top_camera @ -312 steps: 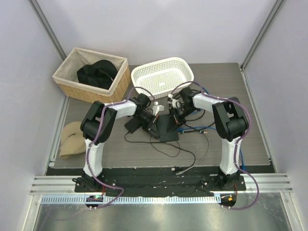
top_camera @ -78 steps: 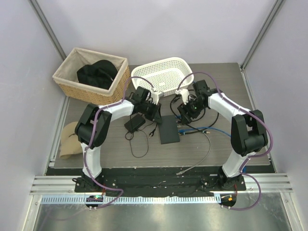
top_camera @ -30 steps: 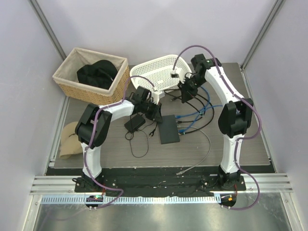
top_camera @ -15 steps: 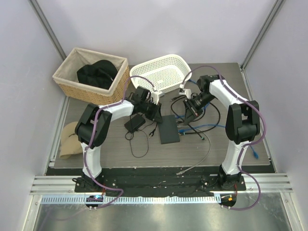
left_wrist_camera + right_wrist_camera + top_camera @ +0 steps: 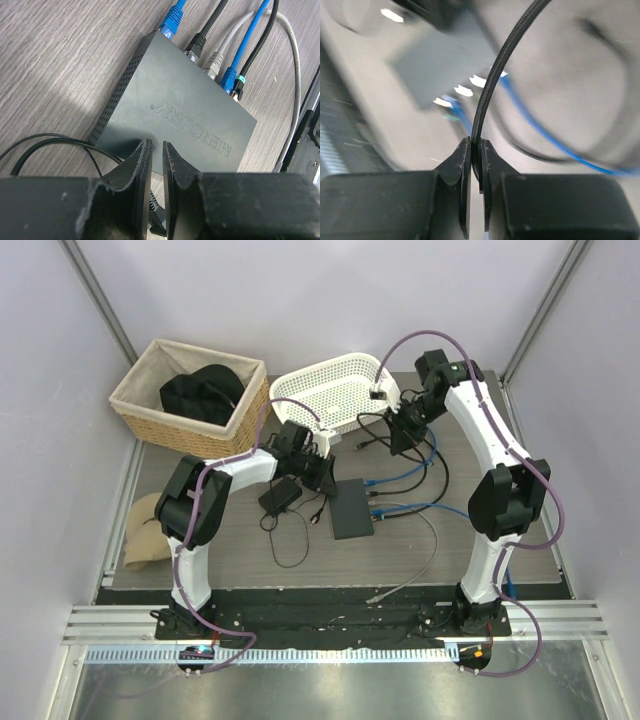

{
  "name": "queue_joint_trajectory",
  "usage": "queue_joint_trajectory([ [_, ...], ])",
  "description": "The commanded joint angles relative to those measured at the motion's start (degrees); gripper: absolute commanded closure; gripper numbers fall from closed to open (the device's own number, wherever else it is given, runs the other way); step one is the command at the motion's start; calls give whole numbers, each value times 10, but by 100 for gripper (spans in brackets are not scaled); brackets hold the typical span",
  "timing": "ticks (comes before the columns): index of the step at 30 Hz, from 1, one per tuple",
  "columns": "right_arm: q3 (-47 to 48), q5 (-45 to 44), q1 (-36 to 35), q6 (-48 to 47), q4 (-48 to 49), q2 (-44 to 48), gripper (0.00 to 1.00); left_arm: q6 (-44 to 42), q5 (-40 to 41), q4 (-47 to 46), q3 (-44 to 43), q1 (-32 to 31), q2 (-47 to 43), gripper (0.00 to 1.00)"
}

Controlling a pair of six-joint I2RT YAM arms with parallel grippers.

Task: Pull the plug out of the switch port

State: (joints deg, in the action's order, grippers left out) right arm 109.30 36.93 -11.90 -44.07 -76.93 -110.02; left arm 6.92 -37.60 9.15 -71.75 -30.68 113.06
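Table [image 5: 250, 560] carries switch [image 5: 351, 508], cables [image 5: 415, 507], wicker basket [image 5: 190, 432], white basket [image 5: 300, 400]

One switch [image 5: 185, 115] lies on the tabletop [image 5: 250, 570], five plugs along its socket edge: first blue plug [image 5: 171, 21], first black plug [image 5: 196, 46], grey plug [image 5: 214, 61], second blue plug [image 5: 229, 77], second black plug [image 5: 238, 86]. Two baskets at the far edge: one wicker basket [image 5: 170, 428] holding one black bundle [image 5: 205, 390], one white basket [image 5: 340, 400]. One power brick [image 5: 280, 498], one beige pad [image 5: 150, 525], two robot arms: left arm [image 5: 240, 465], right arm [image 5: 480, 425]

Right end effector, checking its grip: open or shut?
Shut: the right end effector pinches the black braided cable, with no gap on either side.
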Motion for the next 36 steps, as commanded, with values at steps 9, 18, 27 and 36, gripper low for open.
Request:
queue_joint_trajectory([
  [9, -151, -337, 72, -301, 235, 0, 98, -32, 29, 34, 23, 0, -6, 80],
  [18, -265, -359, 101, -336, 359, 5, 57, -49, 31, 45, 25, 0, -13, 79],
  [27, -82, -148, 101, -108, 229, -3, 36, -63, 31, 61, 19, 0, -6, 79],
  [36, -78, -22, 73, -34, 169, -33, 30, -67, 31, 73, 2, 0, -1, 78],
])
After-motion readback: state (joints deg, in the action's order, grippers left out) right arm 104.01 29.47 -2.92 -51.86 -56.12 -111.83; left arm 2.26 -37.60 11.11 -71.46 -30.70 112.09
